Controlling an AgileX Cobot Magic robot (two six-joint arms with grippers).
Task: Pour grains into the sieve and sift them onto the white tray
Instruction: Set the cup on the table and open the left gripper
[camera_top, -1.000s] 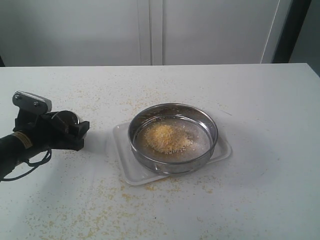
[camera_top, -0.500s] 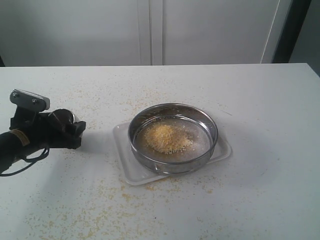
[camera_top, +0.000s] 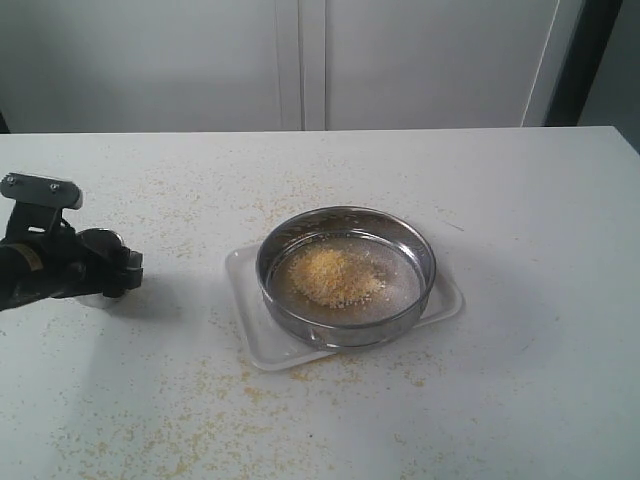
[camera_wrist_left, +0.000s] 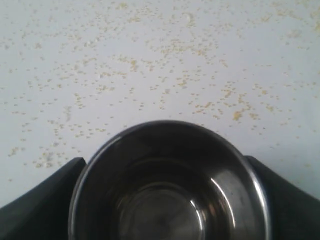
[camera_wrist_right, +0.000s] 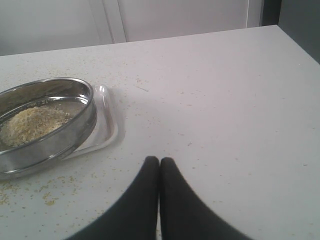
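On the white tray, long axis left-right, sieve mouth-up; left hand around steel cup, right hand closed.

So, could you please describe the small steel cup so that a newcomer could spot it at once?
On the white table, the wide sieve on the white tray sits near the middle. Well to its left in the exterior view, the left gripper holds the small steel cup between its dark jaws. Unlike the flat sieve with the grains, it is deep, rounded and empty.
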